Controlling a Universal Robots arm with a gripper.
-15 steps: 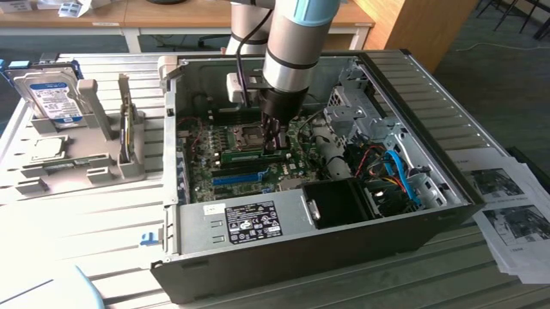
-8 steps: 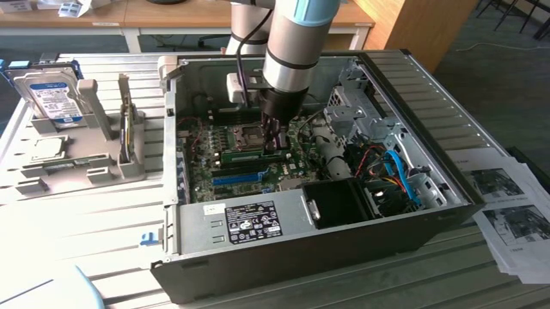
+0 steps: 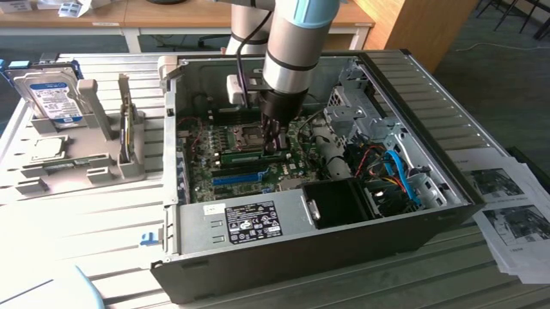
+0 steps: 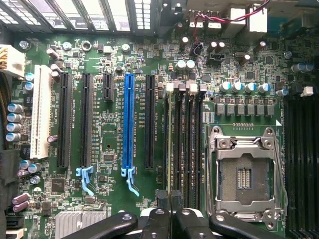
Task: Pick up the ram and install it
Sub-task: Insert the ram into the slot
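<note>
An open desktop computer case [image 3: 413, 84] lies on its side, motherboard [image 4: 114, 74] facing up; the robot arm reaches down into it at the centre of the exterior view. The gripper [image 4: 172, 199] has its two black fingers drawn almost together, pinching the ram [image 3: 251, 156], a thin green stick held on edge. The stick sits directly under the jaws, so the relation that matters is its line against the memory slots [image 4: 187, 144]. Its long axis runs level, from the frame's centre toward the exterior view's left; in the wrist view its upper edge appears to lie parallel to the four black slots, over the one farthest from the empty CPU socket [image 4: 244, 174], on the side toward the blue expansion slot [image 4: 128, 119]. Whether it is seated in that slot, I cannot tell. The hard drive [image 3: 51, 96] stands in a grey holder [image 3: 94, 138] at the exterior view's upper left, well apart from the case.
</note>
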